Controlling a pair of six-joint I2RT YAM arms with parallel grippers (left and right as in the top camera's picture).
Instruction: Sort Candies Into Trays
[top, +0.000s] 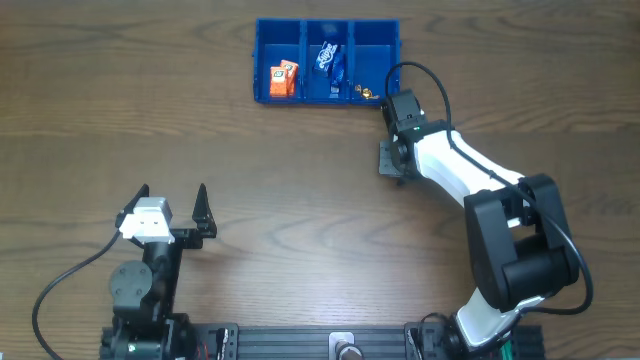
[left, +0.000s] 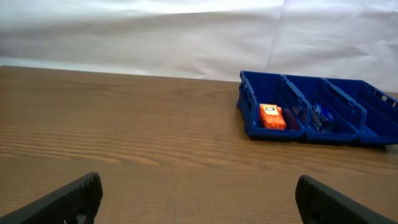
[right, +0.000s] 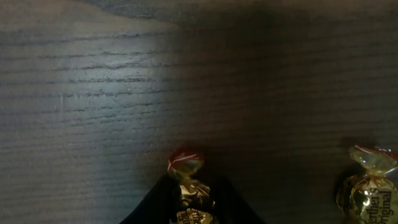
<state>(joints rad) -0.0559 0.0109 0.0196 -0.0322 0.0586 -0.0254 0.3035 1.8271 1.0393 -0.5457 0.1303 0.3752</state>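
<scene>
My right gripper (right: 191, 208) sits low on the wooden table (top: 300, 220) near the blue tray (top: 260, 60), at its right end, fingers clamped on a gold-wrapped candy (right: 186, 177); a second gold candy (right: 368, 186) lies beside it on the wood. My left gripper (top: 172, 203) rests well apart from the tray, fingers spread wide

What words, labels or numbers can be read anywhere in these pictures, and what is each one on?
Orange candy in the blue tray: a small white label, too small to read.
Blue candy: any print blurred, unreadable.
Gold candy in the right gripper: lettering cut off, unreadable.
Second gold candy on the table: lettering cut off at the edge, no whole word readable.
</scene>
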